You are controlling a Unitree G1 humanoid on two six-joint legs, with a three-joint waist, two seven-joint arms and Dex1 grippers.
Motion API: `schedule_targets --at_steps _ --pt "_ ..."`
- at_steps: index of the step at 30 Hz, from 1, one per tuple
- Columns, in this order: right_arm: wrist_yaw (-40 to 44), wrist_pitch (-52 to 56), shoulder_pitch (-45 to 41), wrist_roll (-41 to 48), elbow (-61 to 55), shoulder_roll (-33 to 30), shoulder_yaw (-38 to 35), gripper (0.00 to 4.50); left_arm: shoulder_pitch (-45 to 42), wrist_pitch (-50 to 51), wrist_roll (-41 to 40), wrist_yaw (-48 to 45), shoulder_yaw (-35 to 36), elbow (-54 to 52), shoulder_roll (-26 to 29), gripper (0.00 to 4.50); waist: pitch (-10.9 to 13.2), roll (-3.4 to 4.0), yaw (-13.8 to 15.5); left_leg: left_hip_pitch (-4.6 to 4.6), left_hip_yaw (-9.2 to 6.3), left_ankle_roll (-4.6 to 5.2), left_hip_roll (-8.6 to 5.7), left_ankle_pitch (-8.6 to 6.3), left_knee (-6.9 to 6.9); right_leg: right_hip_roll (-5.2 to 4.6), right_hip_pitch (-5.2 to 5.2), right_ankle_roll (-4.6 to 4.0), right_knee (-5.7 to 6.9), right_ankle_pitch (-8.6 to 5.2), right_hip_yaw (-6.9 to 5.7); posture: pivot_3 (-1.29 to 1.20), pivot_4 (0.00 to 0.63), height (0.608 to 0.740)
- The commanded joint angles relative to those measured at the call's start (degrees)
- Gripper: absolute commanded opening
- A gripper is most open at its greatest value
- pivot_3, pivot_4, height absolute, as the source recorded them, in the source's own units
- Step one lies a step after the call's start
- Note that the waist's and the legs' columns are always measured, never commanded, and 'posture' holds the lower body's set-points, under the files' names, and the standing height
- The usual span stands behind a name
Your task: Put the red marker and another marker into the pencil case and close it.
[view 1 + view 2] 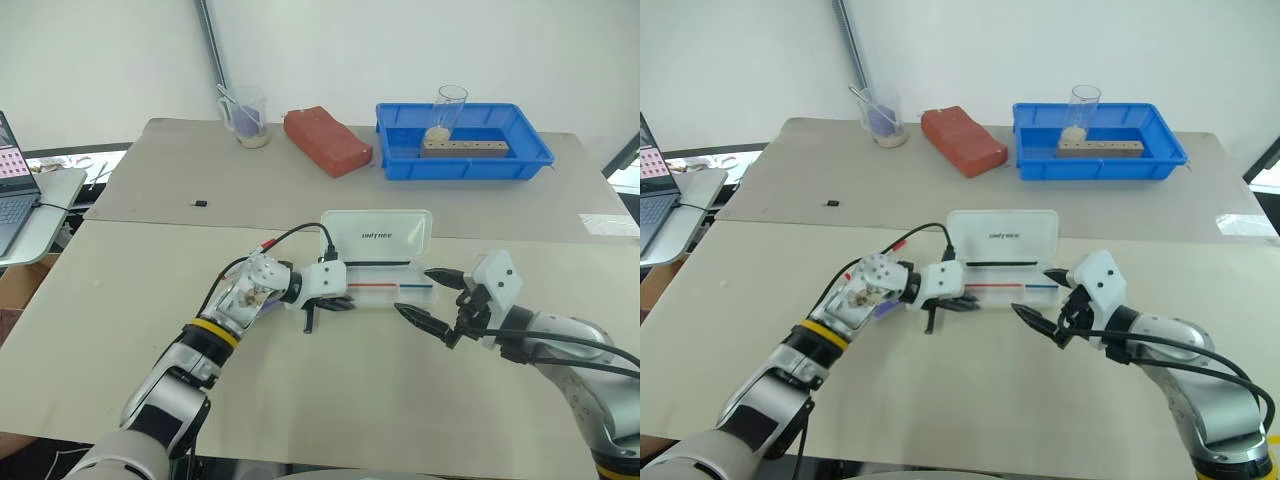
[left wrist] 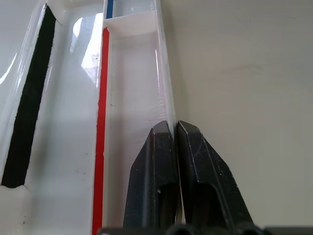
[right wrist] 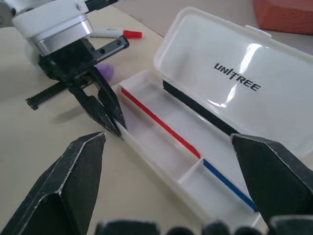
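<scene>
Pencil case (image 3: 230, 88): open on the surface, lid up. Left gripper (image 3: 115, 122): fingers pinched on its front wall, likely steadying it. Right gripper (image 1: 432, 297): fingers spread, empty. Red marker (image 3: 117, 33): lying behind the left gripper

Both arms are clad in silver-grey shells with white housings at the wrists; the left forearm bears a yellow band edged in black, and its wrist shows an open round joint with brassy parts inside; black cables loop over both arms, one on the left ending in a black plug; the left claw (image 1: 322, 303) and right claw (image 1: 432, 297) each have two black tapered fingers (image 2: 195, 161); a toothed black rack sits behind the left fingers.
</scene>
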Motion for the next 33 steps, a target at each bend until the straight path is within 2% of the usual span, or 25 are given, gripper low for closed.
schedule_targets --at_steps 1,9,13,14,15,16,18,19,20,29,33 --pt "2.2 1.2 0.1 2.5 -2.1 -1.9 -1.2 4.5 3.7 3.8 0.4 -1.3 -1.4 -8.0 2.6 0.07 0.0 0.01 0.0 0.01 0.0 0.0 0.01 0.0 0.0 0.0 0.02 0.0 0.0 0.0 0.0 0.0 0.15 0.74" --pt "2.3 1.7 -1.3 3.4 -1.2 -1.8 0.6 4.5 6.7 8.0 0.6 0.4 -2.1 -15.3 3.7 0.07 0.0 0.0 0.2 0.01 -0.06 0.0 -0.01 0.0 0.06 -0.03 0.02 -0.01 0.0 -0.01 -0.06 0.0 0.15 0.74" --pt "3.3 1.1 -2.8 2.9 0.7 -2.2 1.4 4.5 6.8 8.7 -0.6 -0.7 -1.8 -17.0 4.6 1.39 0.0 -0.01 0.2 0.0 -0.07 0.01 -0.01 0.0 0.06 -0.02 0.02 -0.01 0.01 -0.01 -0.05 0.0 0.15 0.74" --pt "3.6 0.9 -3.0 2.8 1.0 -2.2 1.5 4.5 6.9 8.9 -0.8 -0.8 -1.8 -17.6 4.9 1.96 0.0 -0.01 0.2 0.0 -0.08 0.01 -0.01 0.0 0.06 -0.02 0.03 -0.02 0.01 -0.01 -0.06 0.0 0.15 0.74" --pt "3.8 0.8 -3.3 2.6 1.3 -2.3 1.7 4.5 6.9 9.2 -1.0 -1.0 -1.6 -18.2 5.2 2.29 0.0 0.01 0.2 -0.01 -0.08 0.01 -0.01 0.01 0.06 -0.02 0.02 -0.02 0.01 -0.01 -0.05 0.0 0.15 0.74" --pt "4.0 0.7 -3.6 2.5 1.5 -2.4 1.9 4.5 6.9 9.4 -1.2 -1.1 -1.5 -18.7 5.4 2.85 0.0 0.01 0.2 -0.01 -0.08 0.01 -0.01 0.01 0.06 -0.02 0.02 -0.02 0.01 -0.01 -0.05 0.0 0.15 0.74" --pt "4.2 0.7 -4.1 2.5 1.7 -2.4 2.2 4.5 7.0 9.5 -1.6 -1.5 -1.2 -19.8 6.1 3.68 0.0 0.01 0.2 -0.02 -0.08 0.01 -0.01 0.01 0.06 -0.02 0.01 -0.02 0.01 -0.02 -0.06 0.0 0.15 0.74" --pt "4.2 0.9 -4.4 2.5 1.7 -2.4 2.3 4.5 6.9 9.6 -1.8 -1.8 -1.1 -20.4 6.5 4.32 0.0 0.01 0.2 -0.02 -0.08 0.01 -0.01 0.01 0.06 -0.02 0.01 -0.02 0.01 -0.02 -0.06 0.0 0.15 0.74" --pt "4.4 1.2 -4.7 2.9 1.6 -2.5 2.1 4.5 6.9 10.1 -2.2 -2.2 -0.8 -21.4 7.0 4.47 0.0 0.0 0.2 -0.02 -0.08 0.01 -0.01 0.01 0.06 -0.02 0.01 -0.02 0.01 -0.02 -0.06 0.0 0.15 0.74" --pt "4.5 4.8 -7.8 7.2 1.2 -3.8 -0.8 4.5 4.6 15.5 -6.8 -6.1 1.5 -29.0 11.9 4.47 0.0 0.0 0.2 -0.03 -0.08 0.02 0.0 0.01 0.06 -0.02 0.01 -0.03 0.03 -0.02 -0.06 0.0 0.15 0.74" --pt "4.2 5.5 -8.8 8.3 0.0 -4.2 -0.6 4.5 0.7 21.5 -10.4 -3.1 7.9 -28.9 12.1 4.47 0.0 -0.01 0.3 -0.03 -0.09 0.02 0.0 0.01 0.07 -0.02 -0.02 -0.02 0.04 -0.03 -0.1 0.0 0.15 0.74"
